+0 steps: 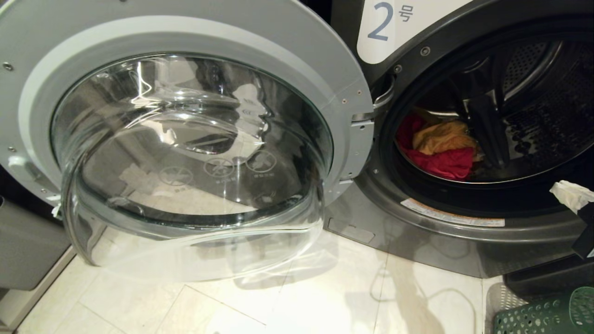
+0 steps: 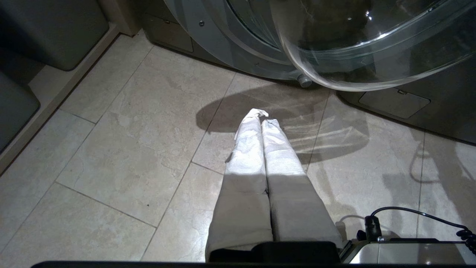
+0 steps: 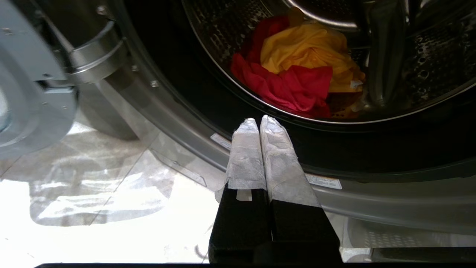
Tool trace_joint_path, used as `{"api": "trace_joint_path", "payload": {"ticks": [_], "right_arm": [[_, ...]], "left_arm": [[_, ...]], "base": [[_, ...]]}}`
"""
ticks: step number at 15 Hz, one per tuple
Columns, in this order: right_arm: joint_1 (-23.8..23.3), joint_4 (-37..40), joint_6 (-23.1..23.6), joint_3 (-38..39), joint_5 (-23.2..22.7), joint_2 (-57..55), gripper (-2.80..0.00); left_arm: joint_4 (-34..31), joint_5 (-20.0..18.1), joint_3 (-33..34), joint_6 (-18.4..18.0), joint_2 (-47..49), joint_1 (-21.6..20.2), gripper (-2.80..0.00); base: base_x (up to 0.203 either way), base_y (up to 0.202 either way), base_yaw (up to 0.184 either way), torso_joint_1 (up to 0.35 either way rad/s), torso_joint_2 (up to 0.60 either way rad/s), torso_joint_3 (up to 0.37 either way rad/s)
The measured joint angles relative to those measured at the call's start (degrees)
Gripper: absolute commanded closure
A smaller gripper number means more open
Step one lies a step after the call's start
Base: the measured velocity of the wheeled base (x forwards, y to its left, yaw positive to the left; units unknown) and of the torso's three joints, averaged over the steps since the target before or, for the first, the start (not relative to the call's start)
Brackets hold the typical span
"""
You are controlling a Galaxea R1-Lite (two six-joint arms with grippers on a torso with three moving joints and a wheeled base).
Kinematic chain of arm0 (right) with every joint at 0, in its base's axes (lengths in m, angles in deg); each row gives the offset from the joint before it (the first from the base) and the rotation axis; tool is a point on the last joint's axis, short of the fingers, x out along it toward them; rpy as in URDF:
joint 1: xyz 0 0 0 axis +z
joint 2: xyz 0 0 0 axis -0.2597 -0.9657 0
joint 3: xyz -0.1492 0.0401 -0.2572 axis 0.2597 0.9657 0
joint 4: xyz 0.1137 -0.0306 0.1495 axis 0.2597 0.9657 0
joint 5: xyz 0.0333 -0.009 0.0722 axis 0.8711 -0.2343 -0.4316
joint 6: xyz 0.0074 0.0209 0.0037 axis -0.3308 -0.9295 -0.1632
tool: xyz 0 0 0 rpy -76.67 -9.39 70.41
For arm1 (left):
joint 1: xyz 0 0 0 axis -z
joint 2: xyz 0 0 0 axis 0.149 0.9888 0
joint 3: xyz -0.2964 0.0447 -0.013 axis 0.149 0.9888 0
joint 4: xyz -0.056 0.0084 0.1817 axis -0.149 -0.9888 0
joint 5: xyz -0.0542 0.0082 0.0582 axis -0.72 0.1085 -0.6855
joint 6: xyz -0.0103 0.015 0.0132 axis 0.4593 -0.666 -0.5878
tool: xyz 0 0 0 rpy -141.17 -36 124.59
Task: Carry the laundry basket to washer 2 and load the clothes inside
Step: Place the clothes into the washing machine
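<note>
Right now washer 2 [image 1: 464,139] stands with its round door [image 1: 185,153] swung wide to the left, the door filling the head view from nine o'clock to the centre, the bulging glass bowl tipped toward the pale tiled floor [image 1: 325,297]. A white label with a large 2 [image 1: 390,23] sits at about one o'clock, above the dark drum opening.

Inside the drum, at about three o'clock in the head view, lie the clothes: a yellow garment [image 1: 443,137] resting on top of a red garment [image 1: 441,162], both low against the perforated steel wall. Jeans do not show clearly; something darker beside the red cloth may be more fabric, but I cannot tell.

The right gripper [image 3: 260,121] hangs just outside the drum mouth, its two white-wrapped fingers pressed together with nothing between them, pointing at the lower rim below the red garment. In the head view only its white tip [image 1: 573,195] shows at the four o'clock edge.

The left gripper [image 2: 260,115] is well apart from the work, aimed at bare floor tiles beneath the open door, its wrapped fingers likewise closed flat against each other and empty.

At five o'clock in the head view, a corner of the green laundry basket [image 1: 547,315] with its round holes stands on the floor, just beside the washer's base.
</note>
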Motion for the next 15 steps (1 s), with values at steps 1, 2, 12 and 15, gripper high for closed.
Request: {"api": "trace_joint_path", "payload": {"ticks": [1, 2, 12, 15], "right_arm": [[0.00, -0.02, 0.01, 0.04, -0.09, -0.08, 0.00], [0.00, -0.02, -0.02, 0.17, -0.09, -0.25, 0.00], [0.00, -0.27, -0.09, -0.11, -0.16, -1.87, 0.00], [0.00, -0.32, -0.17, -0.13, -1.33, -2.18, 0.00]], "left_arm": [[0.00, 0.00, 0.00, -0.02, 0.00, 0.00, 0.00], [0.00, -0.02, 0.00, -0.02, 0.00, 0.00, 0.00], [0.02, -0.02, 0.00, 0.04, 0.00, 0.00, 0.00], [-0.02, -0.03, 0.00, 0.03, 0.00, 0.00, 0.00]], "base": [[0.000, 0.000, 0.000, 0.004, 0.00, 0.203], [0.000, 0.000, 0.000, -0.002, 0.00, 0.203], [0.000, 0.000, 0.000, 0.001, 0.00, 0.202], [0.000, 0.000, 0.000, 0.005, 0.00, 0.167]]}}
